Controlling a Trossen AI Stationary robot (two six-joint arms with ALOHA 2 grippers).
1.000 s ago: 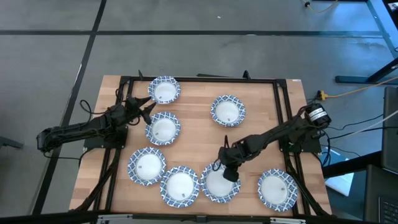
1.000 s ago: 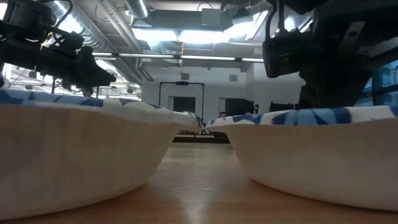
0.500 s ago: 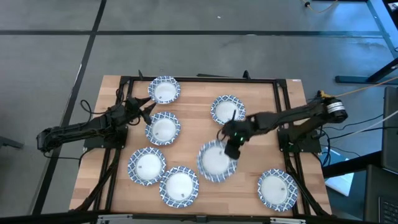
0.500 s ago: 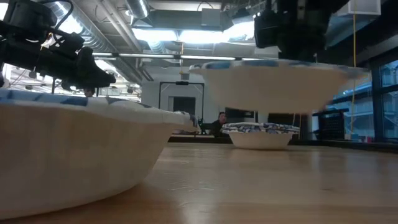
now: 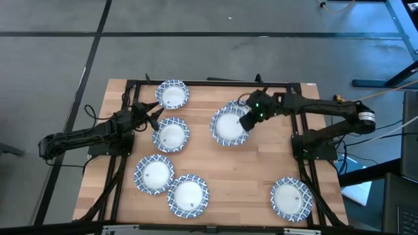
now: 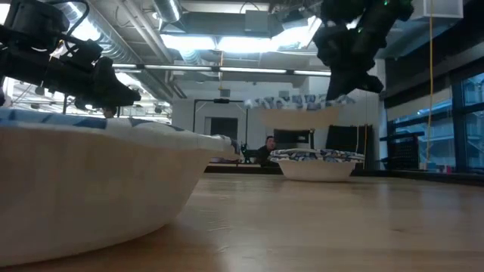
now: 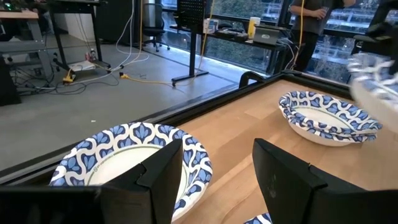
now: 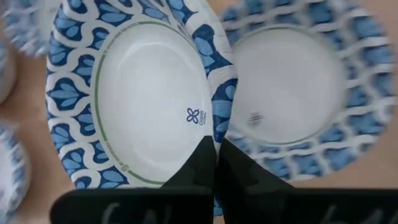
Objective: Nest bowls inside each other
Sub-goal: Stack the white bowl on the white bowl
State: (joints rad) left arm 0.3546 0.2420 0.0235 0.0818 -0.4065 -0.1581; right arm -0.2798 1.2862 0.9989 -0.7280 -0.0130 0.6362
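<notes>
Several white bowls with blue-and-white patterned rims lie on the wooden table. My right gripper (image 5: 247, 121) is shut on one bowl (image 5: 227, 127) and holds it in the air over another bowl (image 5: 237, 103) near the far edge. In the low view the held bowl (image 6: 302, 115) hangs above that resting bowl (image 6: 314, 164). The right wrist view shows the held bowl (image 8: 149, 93) overlapping the lower one (image 8: 292, 87). My left gripper (image 5: 154, 115) waits open at the table's left, between two bowls (image 5: 173, 94) (image 5: 171, 135). My right gripper pinches the held bowl's rim (image 8: 214, 134) between its two fingers, one on the inside and one on the outside of the wall. The fingers come slanting down from the table's right side. The bowl is lifted clear and sits about level, partly over the resting bowl.
Three more bowls sit along the near edge (image 5: 154, 174) (image 5: 189, 196) (image 5: 291, 199). A black frame (image 5: 209, 83) runs round the tabletop. Bare wood (image 5: 241, 170) lies in the middle and near right. A person (image 6: 266, 146) shows far off in the room.
My right gripper has lifted one bowl off the table at the near edge and carried it up and toward the far edge. The bowl now hangs over the bowl at the far right-centre. My left arm has kept still.
</notes>
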